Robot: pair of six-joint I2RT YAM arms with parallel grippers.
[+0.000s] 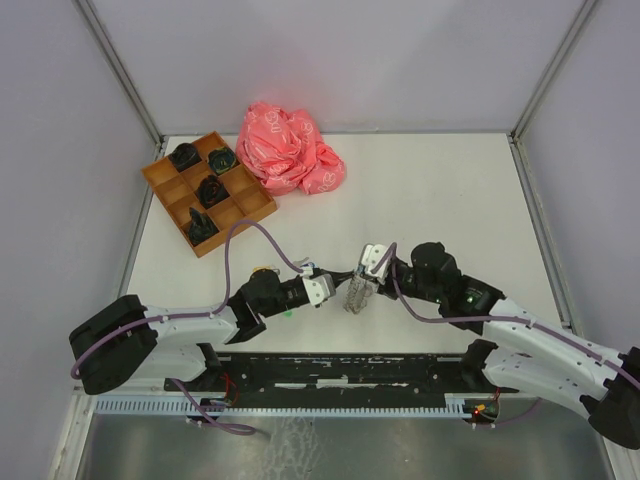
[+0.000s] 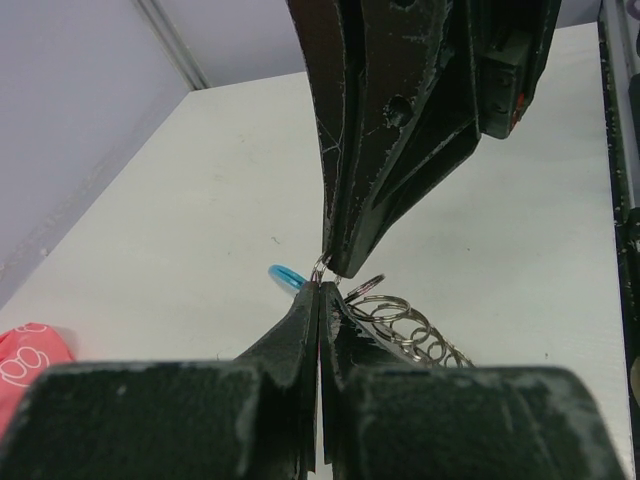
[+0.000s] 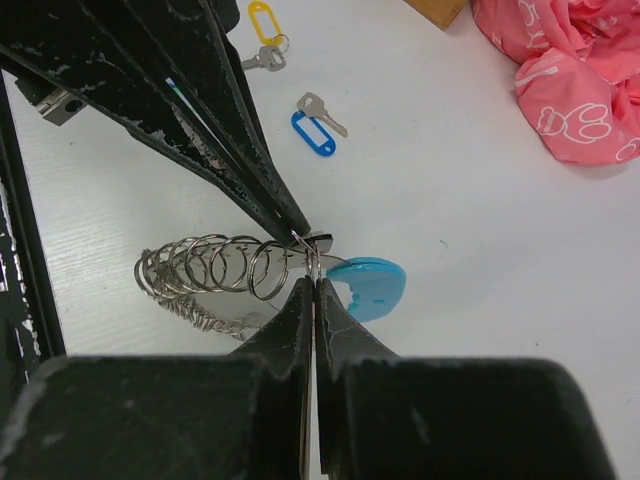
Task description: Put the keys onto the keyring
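Keyring (image 3: 210,265): a run of silvery wire loops ending in a light blue curved piece (image 3: 368,285). It sits at the near centre of the worktop (image 1: 450,200), between the two grippers and just beyond the arm bases. Whether its loops rest on the surface or hang clear cannot be told.

Left gripper (image 2: 320,290): fingers pressed together with no gap showing, tips nipping thin wire at the blue end of the keyring.

Right gripper (image 3: 313,290): fingers likewise closed tight, tips on the same spot. The two pairs of tips meet almost point to point; which strand each one has hold of is too fine to make out.

Keys: a blue-tagged key (image 3: 315,130) and a yellow-tagged key (image 3: 262,25) lie flat on the worktop, apart from each other and well apart from the keyring. Neither is on it. Other keys are not identifiable.

Surroundings: a wooden tray (image 1: 160,175) with compartments stands at the far left, with dark objects (image 1: 212,190) in several cells. A crumpled pink cloth (image 1: 290,150) lies just to its right, at the far edge.
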